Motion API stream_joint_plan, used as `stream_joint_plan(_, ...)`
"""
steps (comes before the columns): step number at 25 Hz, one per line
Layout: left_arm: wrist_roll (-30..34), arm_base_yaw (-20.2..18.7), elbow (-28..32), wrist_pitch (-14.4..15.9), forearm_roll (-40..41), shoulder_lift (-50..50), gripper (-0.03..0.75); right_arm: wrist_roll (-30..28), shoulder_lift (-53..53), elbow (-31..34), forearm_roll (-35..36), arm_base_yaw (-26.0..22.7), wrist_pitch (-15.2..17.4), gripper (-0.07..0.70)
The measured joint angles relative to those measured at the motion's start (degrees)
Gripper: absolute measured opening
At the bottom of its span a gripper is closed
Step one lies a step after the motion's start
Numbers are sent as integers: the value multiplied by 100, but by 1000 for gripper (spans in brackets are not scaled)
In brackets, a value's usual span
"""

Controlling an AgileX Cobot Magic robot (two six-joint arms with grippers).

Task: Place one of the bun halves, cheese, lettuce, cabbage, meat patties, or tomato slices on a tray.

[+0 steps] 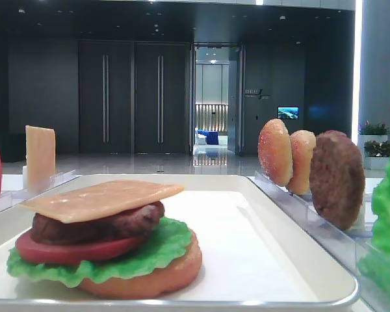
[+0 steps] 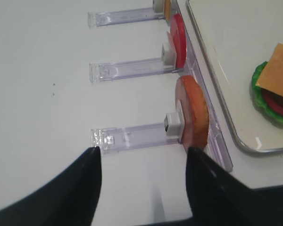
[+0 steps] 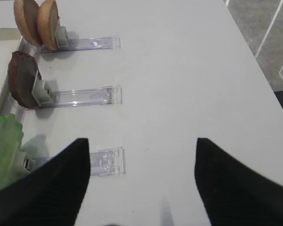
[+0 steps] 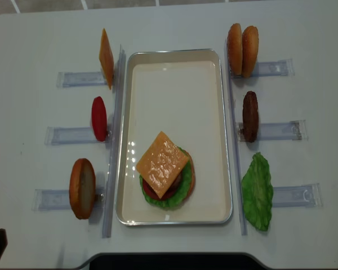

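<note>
Nearest the front camera sat a stack on the tray (image 1: 299, 273): a bun half (image 1: 149, 276) at the bottom, then lettuce (image 1: 153, 250), a tomato slice (image 1: 65, 250), a meat patty (image 1: 117, 224) and, on top, the cheese (image 1: 104, 198), lying flat and turned cornerwise to the tray. From above, the stack stood in the near half of the tray, and the far half was bare white.

The surface (image 4: 39, 34) was a pale, smooth tabletop. Clear holder strips (image 4: 281, 130) ran outward from both long sides of the tray. Left of the tray stood a second cheese slice (image 4: 106, 58), a tomato slice (image 4: 99, 118) and a bun half (image 4: 82, 188), each on edge. Right of the tray were two bun halves (image 4: 242, 49) side by side, a meat patty (image 4: 250, 116) on edge, and a lettuce leaf (image 4: 258, 191) lying along the tray's edge.

Beyond the surface the room was dim, with dark panelled walls, tall double doors (image 1: 133, 97), a lit corridor behind an opening and a small glowing screen (image 1: 288, 112). Potted plants (image 1: 375, 133) stood at far right.

The left end effector (image 2: 144, 188) hung above the bare surface left of the tray, fingers apart and empty. The right end effector (image 3: 141, 183) hung right of the tray, fingers wide apart and empty. Only the dark fingertips of each showed in its wrist view. In the top view just a dark sliver at the lower left corner could be made out. The front view cut off the lettuce leaf at its right edge.
</note>
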Motion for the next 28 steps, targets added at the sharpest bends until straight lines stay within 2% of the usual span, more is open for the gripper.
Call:
stream_joint_plan(3,5,0,264,-362,0,-133,433,0,0,0,0,0,0,455)
stream_joint_plan(6,5,0,306,-481,13,-258,433,0,0,0,0,0,0,455)
stream_joint_plan(28,5,0,306,-546,86,-263,433,0,0,0,0,0,0,455)
